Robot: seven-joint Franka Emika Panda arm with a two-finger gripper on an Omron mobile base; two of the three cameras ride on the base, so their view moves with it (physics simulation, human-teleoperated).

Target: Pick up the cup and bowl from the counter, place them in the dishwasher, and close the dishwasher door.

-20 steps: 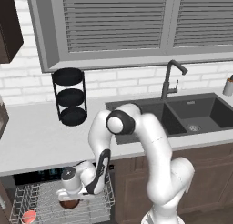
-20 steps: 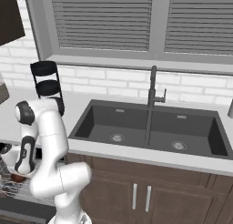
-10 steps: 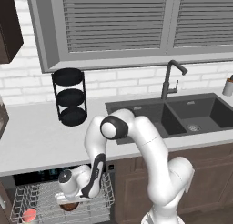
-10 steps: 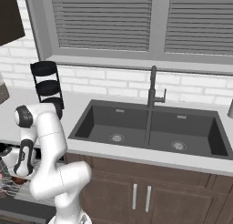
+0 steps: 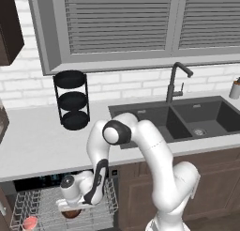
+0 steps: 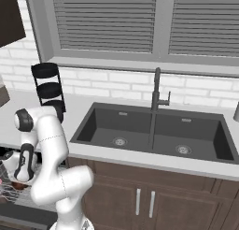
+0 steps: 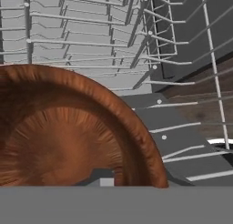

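Observation:
The reddish-brown bowl (image 5: 72, 214) sits low in the dishwasher's pulled-out wire rack (image 5: 42, 211), and the hand view sees it very close (image 7: 68, 141) with rack wires behind it. My gripper (image 5: 70, 209) reaches down into the rack right at the bowl, also seen from the right (image 6: 17, 180). Its fingertips are hidden, so its hold on the bowl is unclear. The cup (image 5: 29, 223), red-topped, stands in the rack's front left corner. The dishwasher's black control strip (image 5: 47, 179) glows teal under the counter (image 5: 37, 145). The dishwasher door lies lowered under the rack, with its dark edge (image 6: 28, 218) showing.
A black three-tier stand (image 5: 71, 99) stands on the counter by the wall. The dark double sink (image 5: 187, 117) with its faucet (image 5: 174, 82) lies to the right. Brown cabinet fronts (image 6: 144, 201) flank the dishwasher. Rack tines rise around the bowl.
The arm has lowered the bowl a little deeper into the rack. Cup and rack have stayed in place.

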